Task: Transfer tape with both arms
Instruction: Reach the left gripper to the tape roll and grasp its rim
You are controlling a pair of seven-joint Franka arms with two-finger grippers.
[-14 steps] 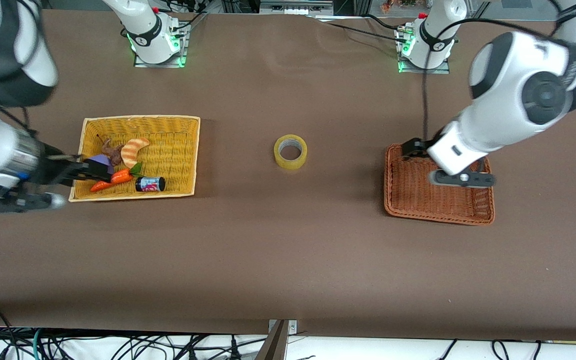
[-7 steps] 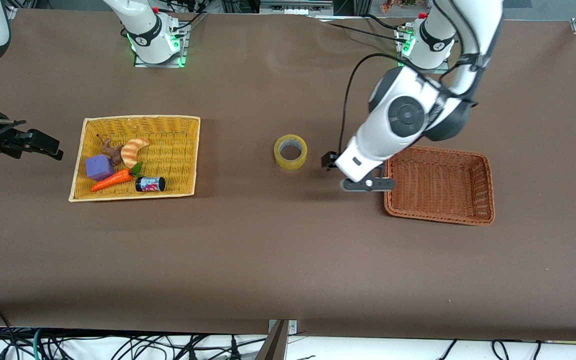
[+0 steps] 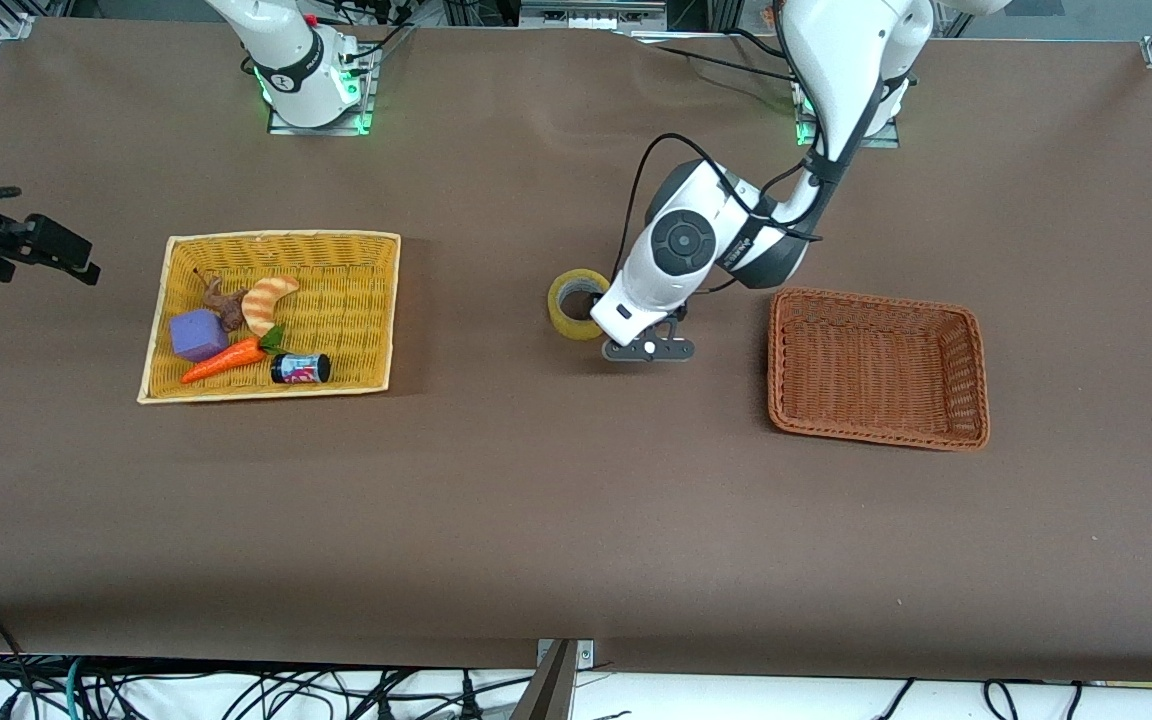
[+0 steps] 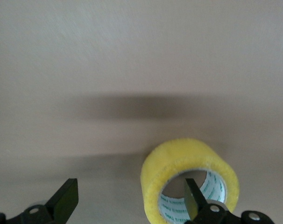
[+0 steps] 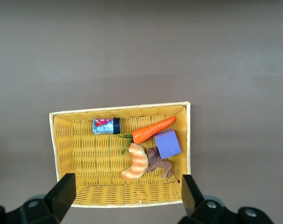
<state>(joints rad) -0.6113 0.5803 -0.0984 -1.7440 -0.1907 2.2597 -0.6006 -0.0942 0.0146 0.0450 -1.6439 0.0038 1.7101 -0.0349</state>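
front view: tape (image 3: 576, 303) flat, hole facing up

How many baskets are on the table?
2: a yellow basket holding toys toward the right arm's end, and a brown basket toward the left arm's end.

light: bright, even, from overhead | shadows: soft, short beside the yellow basket (image 3: 376, 300) and brown basket (image 3: 786, 400); broad dark band on the table (image 4: 132, 56) in left wrist view | glare: none | focus: the tape (image 4: 179, 161) slightly soft
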